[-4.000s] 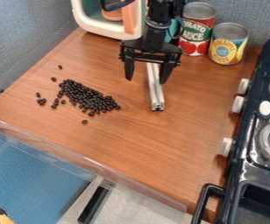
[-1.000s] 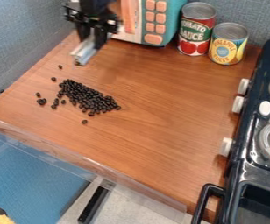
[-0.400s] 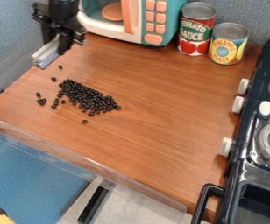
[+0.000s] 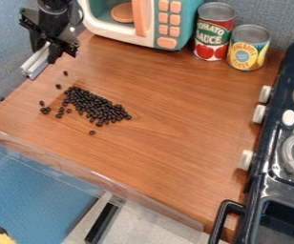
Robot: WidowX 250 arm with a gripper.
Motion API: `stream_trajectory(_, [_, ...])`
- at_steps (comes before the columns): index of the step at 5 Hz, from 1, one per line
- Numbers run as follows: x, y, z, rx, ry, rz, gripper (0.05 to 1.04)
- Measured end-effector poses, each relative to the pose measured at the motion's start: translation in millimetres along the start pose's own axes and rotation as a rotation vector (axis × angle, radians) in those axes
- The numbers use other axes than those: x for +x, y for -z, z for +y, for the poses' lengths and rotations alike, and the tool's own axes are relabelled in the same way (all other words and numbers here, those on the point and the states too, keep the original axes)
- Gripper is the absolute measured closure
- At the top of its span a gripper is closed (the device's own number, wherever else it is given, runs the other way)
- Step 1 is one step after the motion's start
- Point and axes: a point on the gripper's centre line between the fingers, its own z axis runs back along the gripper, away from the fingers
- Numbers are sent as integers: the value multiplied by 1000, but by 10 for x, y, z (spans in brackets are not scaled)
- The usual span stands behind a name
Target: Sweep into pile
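My gripper (image 4: 45, 51) hangs at the upper left, near the table's left edge, shut on a silver metal bar (image 4: 36, 62). The bar slants down toward the lower left, above and to the left of the dark beans. Most of the black beans (image 4: 95, 106) lie in an elongated heap on the left half of the wooden table (image 4: 169, 124). Several loose beans (image 4: 45, 110) lie left of the heap. One bean (image 4: 92, 133) sits below it, and two more (image 4: 58, 86) are above its left end.
A toy microwave (image 4: 105, 28) stands at the back, with a tomato sauce can (image 4: 214, 32) and a pineapple can (image 4: 247, 47) beside it. The dark toy stove (image 4: 283, 157) borders the right side. A clear strip (image 4: 99, 178) runs along the front edge.
My gripper has taken hold of the silver bar, which lay at the table's centre, and moved left with it to the upper left. The beans look unmoved.
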Motion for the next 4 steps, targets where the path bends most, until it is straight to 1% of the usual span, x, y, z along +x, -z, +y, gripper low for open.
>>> stream_trajectory(1, [-31,55,73,32,-6,-14,698])
stream_trajectory(2, [-56,120,57,45,10,-10,698])
stream_trajectory(3, [-127,173,29,34,24,51,698])
stream_trajectory(4, [-164,264,-30,21,66,80,698])
